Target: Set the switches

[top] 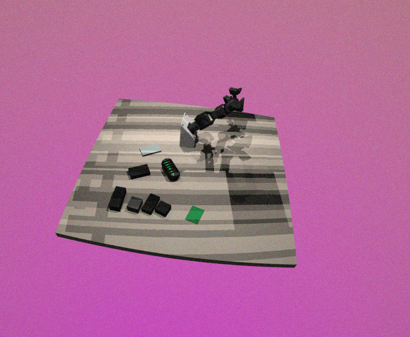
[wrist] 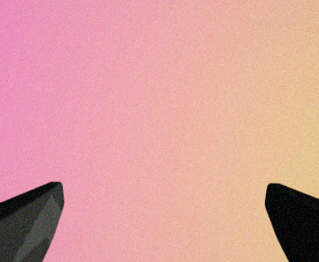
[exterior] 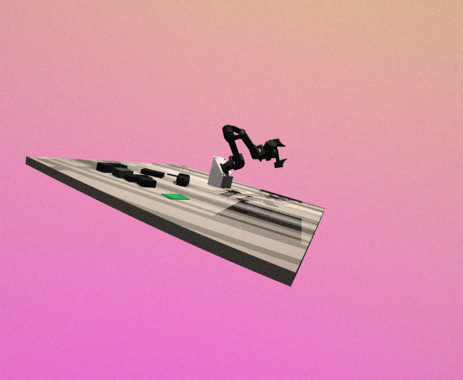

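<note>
The dark controller unit (top: 170,169) (exterior: 182,179) sits on the bench (top: 263,239) (exterior: 240,228), in front of the arm's base. In the top view its row of switches faces up and shows green marks; which end of each switch is down is too small to tell. Its underside label is hidden. My gripper (top: 241,94) (exterior: 285,152) (wrist: 165,194) is open and empty, raised high above the bench on the far side of the arm's base from the unit. The wrist view shows only the two spread fingers against plain background.
A long black block (top: 117,198) (exterior: 111,166), a dark grey block (top: 134,204) (exterior: 122,172) and other black blocks (top: 150,203) (top: 162,208) stand near the front left. A flat black box (top: 139,171) (exterior: 152,172), a pale plate (top: 150,149) and a green square (top: 194,214) (exterior: 175,196) lie around the unit.
</note>
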You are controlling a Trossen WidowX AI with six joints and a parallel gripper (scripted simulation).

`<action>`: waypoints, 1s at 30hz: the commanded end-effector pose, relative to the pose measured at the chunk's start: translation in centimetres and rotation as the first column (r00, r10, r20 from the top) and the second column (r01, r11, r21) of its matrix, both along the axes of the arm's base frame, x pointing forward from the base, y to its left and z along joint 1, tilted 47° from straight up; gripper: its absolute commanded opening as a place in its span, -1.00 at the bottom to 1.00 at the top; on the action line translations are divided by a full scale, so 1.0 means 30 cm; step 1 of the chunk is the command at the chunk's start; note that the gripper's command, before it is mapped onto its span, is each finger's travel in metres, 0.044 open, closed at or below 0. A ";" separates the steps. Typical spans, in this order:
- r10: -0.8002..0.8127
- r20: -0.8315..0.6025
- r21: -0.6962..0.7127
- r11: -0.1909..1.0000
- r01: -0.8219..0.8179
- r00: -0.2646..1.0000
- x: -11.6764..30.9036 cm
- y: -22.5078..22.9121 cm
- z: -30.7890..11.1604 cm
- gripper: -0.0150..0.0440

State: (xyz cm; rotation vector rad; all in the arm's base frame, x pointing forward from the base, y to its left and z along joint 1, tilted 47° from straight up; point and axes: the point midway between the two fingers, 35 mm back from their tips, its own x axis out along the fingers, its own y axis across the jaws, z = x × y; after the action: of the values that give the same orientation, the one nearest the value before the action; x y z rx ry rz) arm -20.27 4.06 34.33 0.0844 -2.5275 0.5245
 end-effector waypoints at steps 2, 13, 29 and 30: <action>0.000 0.000 0.000 1.000 0.000 1.000 0.000 0.000 0.000 0.69; -0.069 0.094 -0.275 0.957 0.093 0.993 -0.034 0.195 -0.001 -0.29; -0.328 0.123 -0.825 0.491 0.280 0.937 0.156 0.706 -0.040 -0.49; -0.349 0.118 -0.849 0.450 0.276 0.930 0.180 0.736 -0.044 -0.49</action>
State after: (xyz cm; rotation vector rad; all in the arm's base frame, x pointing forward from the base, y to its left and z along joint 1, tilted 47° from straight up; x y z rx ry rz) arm -17.04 23.24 33.21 -0.6437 -2.0177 1.4173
